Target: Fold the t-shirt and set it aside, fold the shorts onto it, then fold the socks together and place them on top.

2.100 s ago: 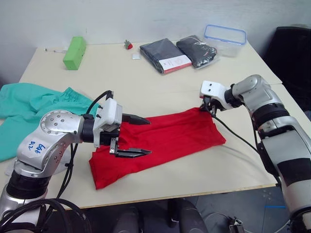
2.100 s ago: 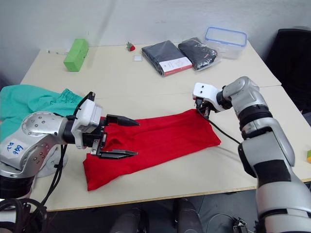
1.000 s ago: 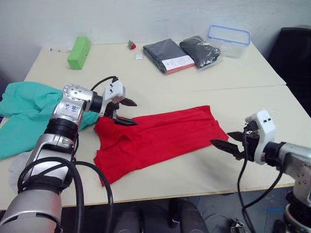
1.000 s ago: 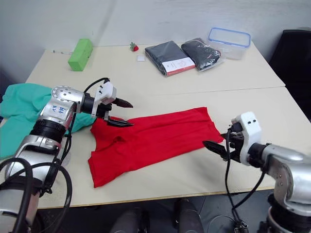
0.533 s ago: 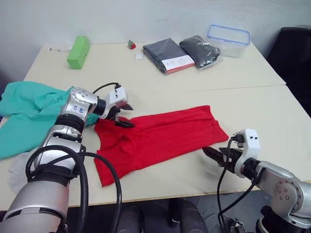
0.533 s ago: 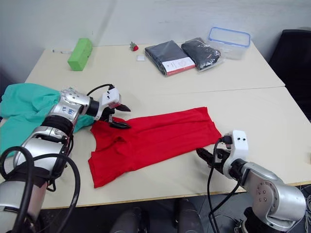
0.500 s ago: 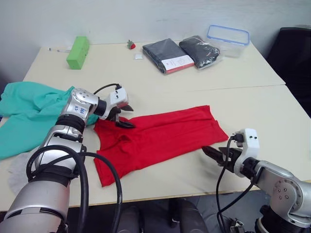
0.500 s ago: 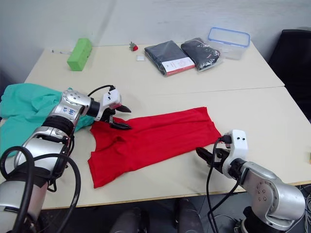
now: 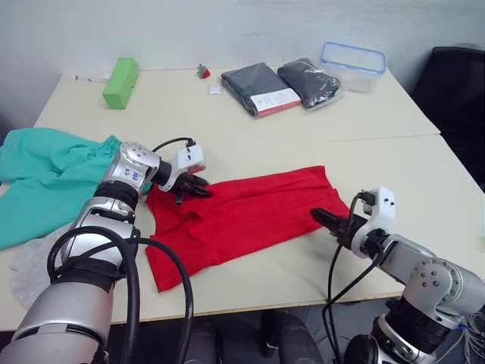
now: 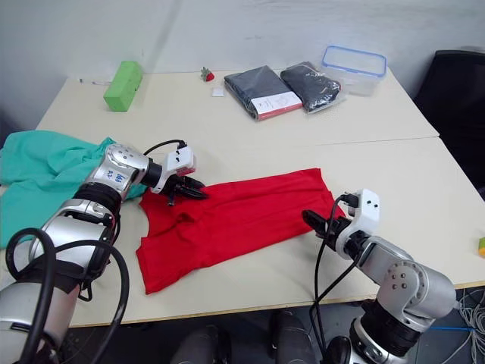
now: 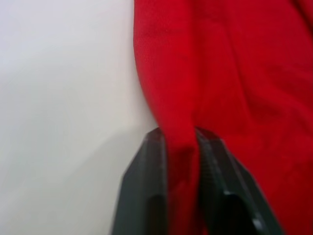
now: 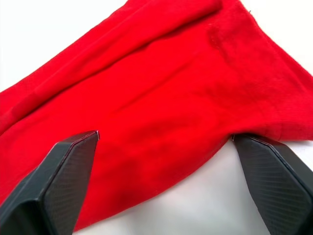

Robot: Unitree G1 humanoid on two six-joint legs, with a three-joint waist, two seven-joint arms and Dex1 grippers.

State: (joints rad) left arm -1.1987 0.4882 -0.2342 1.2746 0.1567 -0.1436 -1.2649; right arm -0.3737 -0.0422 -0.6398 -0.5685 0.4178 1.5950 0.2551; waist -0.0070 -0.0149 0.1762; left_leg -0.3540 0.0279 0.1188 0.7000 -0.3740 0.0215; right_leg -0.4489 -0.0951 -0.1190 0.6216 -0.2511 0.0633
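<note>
Both arms reach toward the t-shirt [image 9: 246, 216], which lies folded lengthwise at centre frame on the table [image 9: 250, 129]. My left gripper [image 9: 198, 186] lies low at its upper-left corner, fingers pinched on a ridge of red cotton — half a second ago they were parted there. My right gripper [image 9: 327, 220] points in from the lower right, fingers spread wide, tips at the right hem; it has moved across the table since then. Soft, creased teal shorts [image 9: 45, 178] bunch at the left edge.
</note>
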